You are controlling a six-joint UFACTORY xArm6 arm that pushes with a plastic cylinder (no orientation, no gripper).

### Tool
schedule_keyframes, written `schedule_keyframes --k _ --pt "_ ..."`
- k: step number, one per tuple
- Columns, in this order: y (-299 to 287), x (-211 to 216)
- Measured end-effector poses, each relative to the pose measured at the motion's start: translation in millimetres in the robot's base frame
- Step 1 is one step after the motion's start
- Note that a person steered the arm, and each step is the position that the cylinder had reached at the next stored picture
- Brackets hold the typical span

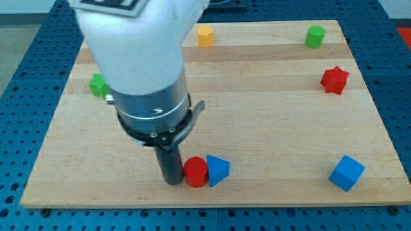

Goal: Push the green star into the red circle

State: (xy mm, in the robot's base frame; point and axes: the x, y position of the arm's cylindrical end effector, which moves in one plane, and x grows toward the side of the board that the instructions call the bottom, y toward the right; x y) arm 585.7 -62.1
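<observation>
The green star (pixel 97 85) lies near the board's left edge, partly hidden behind my arm. The red circle (pixel 196 172) sits near the view's bottom edge of the board, touching a blue triangle (pixel 219 170) on its right. My tip (pixel 172 182) stands right against the red circle's left side, far below and to the right of the green star.
A yellow block (pixel 205 35) and a green block (pixel 314 36) lie along the board's top edge. A red star (pixel 334 79) is at the right, and a blue cube (pixel 347 172) at the bottom right. My arm's white and grey body (pixel 144 70) hides the board's upper left middle.
</observation>
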Motion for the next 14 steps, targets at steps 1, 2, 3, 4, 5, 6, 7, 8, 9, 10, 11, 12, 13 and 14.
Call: schedule_keyframes --k 1,2,3,4,5,6,7,8,9,10,11,12,13,14 --pt "0 0" --pt "-14 -24" --pt "-61 -74" --pt "-116 -111" --pt "-169 -134" --pt "-221 -147" --pt "-221 -211" --pt "-190 -244" --pt "-190 -243" --pt "-190 -230" --pt "-179 -202" --pt "-135 -160" --pt "-76 -117" --pt "-26 -81"
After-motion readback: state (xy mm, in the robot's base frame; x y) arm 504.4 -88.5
